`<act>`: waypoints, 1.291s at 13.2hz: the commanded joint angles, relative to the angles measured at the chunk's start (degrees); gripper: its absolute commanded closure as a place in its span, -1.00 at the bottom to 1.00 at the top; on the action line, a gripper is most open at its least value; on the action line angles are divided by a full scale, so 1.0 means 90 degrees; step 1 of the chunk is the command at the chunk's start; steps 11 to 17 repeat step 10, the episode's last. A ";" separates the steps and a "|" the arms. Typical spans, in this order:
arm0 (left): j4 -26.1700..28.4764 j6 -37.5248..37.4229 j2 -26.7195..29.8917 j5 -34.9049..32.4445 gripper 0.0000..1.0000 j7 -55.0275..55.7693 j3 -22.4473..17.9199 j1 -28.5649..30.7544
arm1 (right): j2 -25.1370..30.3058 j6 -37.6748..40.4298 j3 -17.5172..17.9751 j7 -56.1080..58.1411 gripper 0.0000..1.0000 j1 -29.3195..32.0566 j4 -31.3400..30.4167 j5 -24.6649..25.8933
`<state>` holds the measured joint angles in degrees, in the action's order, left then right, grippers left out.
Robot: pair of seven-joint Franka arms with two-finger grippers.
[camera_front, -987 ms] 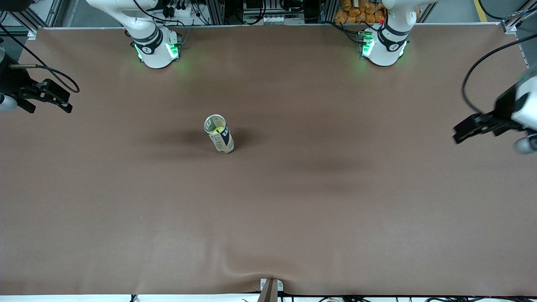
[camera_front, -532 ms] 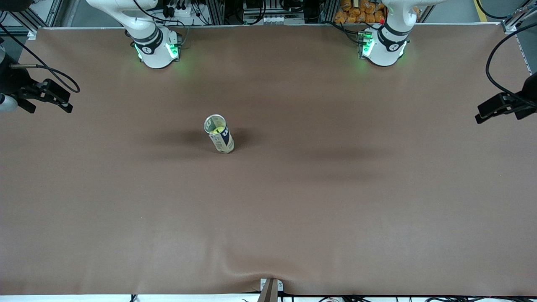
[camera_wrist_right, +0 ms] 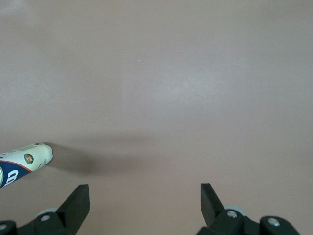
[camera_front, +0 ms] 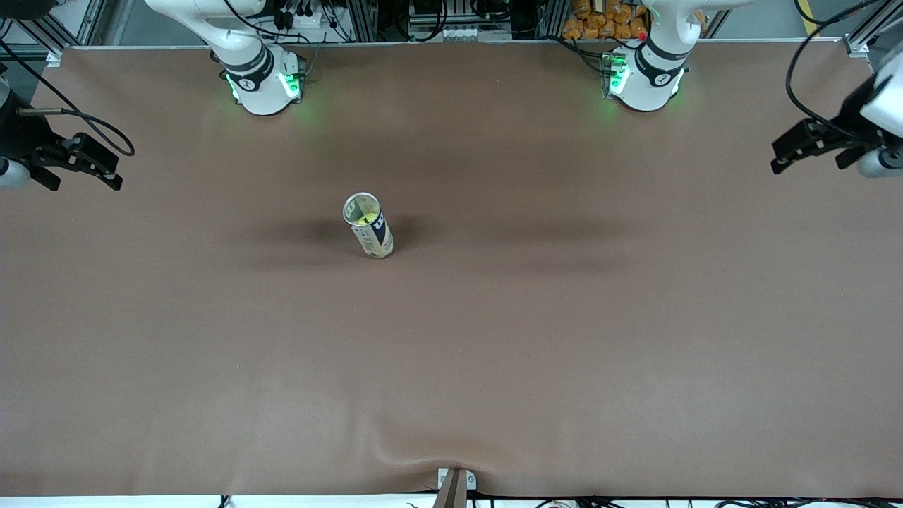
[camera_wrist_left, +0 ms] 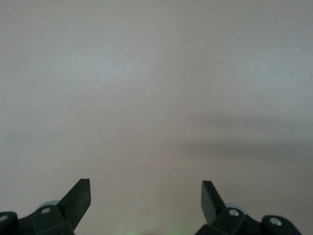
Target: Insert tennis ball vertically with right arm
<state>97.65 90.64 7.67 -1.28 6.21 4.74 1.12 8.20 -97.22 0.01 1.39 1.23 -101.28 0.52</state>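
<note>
A tennis ball can (camera_front: 374,236) stands upright on the brown mat, nearer the right arm's end of the table. Through its open top a yellow tennis ball (camera_front: 364,220) shows inside it. My right gripper (camera_front: 85,182) hangs open and empty over the mat's edge at the right arm's end, well away from the can. In the right wrist view the right gripper (camera_wrist_right: 145,192) is wide open over bare mat, with the can (camera_wrist_right: 24,159) off to one side. My left gripper (camera_front: 806,166) is open and empty over the left arm's end; the left wrist view shows the left gripper (camera_wrist_left: 145,188) above bare mat.
The two arm bases (camera_front: 264,85) (camera_front: 645,81) glow green along the table's back edge. A small metal bracket (camera_front: 455,483) sits at the mat's edge closest to the front camera. The brown mat (camera_front: 536,331) spreads wide around the can.
The left arm has swung its gripper toward the robots' side of the table. The right arm, the can and the ball have not moved.
</note>
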 commanded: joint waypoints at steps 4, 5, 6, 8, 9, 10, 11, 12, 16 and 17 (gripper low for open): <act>-0.0028 -0.0099 0.0164 0.0103 -1.00 -0.0074 0.0069 0.0070 | -0.0070 -0.0028 0.0028 0.0226 -1.00 0.0019 0.0023 0.0195; -0.0107 -0.0149 0.0144 0.0103 -1.00 -0.0190 0.0049 0.0090 | -0.0100 -0.0028 0.0028 0.0226 -1.00 0.0019 0.0023 0.0215; -0.0117 -0.0159 0.0134 0.0103 -1.00 -0.0317 0.0030 0.0090 | -0.0100 -0.0028 0.0028 0.0236 -1.00 0.0019 0.0023 0.0225; -0.0107 -0.0159 0.0134 0.0113 -1.00 -0.0338 0.0030 0.0081 | -0.0158 -0.0038 0.0028 0.0343 -1.00 0.0029 0.0032 0.0225; -0.0107 -0.0178 0.0134 0.0113 -1.00 -0.0338 0.0030 0.0080 | -0.0178 -0.0038 0.0028 0.0344 -1.00 0.0029 0.0032 0.0215; -0.0107 -0.0188 0.0134 0.0113 -1.00 -0.0348 0.0030 0.0080 | -0.0178 -0.0038 0.0028 0.0334 -1.00 0.0029 0.0032 0.0215; -0.0107 -0.0188 0.0134 0.0113 -1.00 -0.0348 0.0030 0.0080 | -0.0178 -0.0038 0.0028 0.0334 -1.00 0.0029 0.0032 0.0215; -0.0107 -0.0188 0.0134 0.0113 -1.00 -0.0348 0.0030 0.0080 | -0.0178 -0.0038 0.0028 0.0334 -1.00 0.0029 0.0032 0.0215; -0.0107 -0.0188 0.0134 0.0113 -1.00 -0.0348 0.0030 0.0080 | -0.0178 -0.0038 0.0028 0.0334 -1.00 0.0029 0.0032 0.0215; -0.0107 -0.0188 0.0134 0.0113 -1.00 -0.0348 0.0030 0.0080 | -0.0178 -0.0038 0.0028 0.0334 -1.00 0.0029 0.0032 0.0215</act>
